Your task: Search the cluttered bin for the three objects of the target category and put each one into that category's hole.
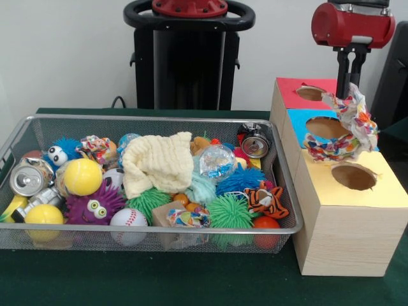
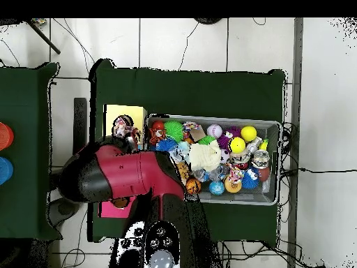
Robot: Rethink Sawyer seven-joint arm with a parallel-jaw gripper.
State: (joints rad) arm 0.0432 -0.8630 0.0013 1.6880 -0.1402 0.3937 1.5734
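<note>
My gripper (image 1: 349, 91) hangs over the wooden box and is shut on a crumpled, colourfully printed sheet. The sheet dangles above the box top, between the blue hole (image 1: 326, 127) and the yellow hole (image 1: 354, 176). In the overhead view the sheet (image 2: 124, 128) shows at the arm's edge, next to the yellow panel (image 2: 125, 112). The wire mesh bin (image 1: 159, 118) stands beside the box. A second crumpled printed sheet lies at the bin's far left. A third (image 1: 188, 218) lies at its near wall, partly buried.
The box also has a red hole (image 1: 310, 93) at the far end. The bin holds a cream waffle cloth (image 1: 157, 164), a clear crinkly ball (image 1: 216, 160), cans, a baseball (image 1: 128, 218), yellow balls, spiky balls and a tiger toy (image 1: 266, 201). The red arm (image 2: 132, 174) covers the box from above.
</note>
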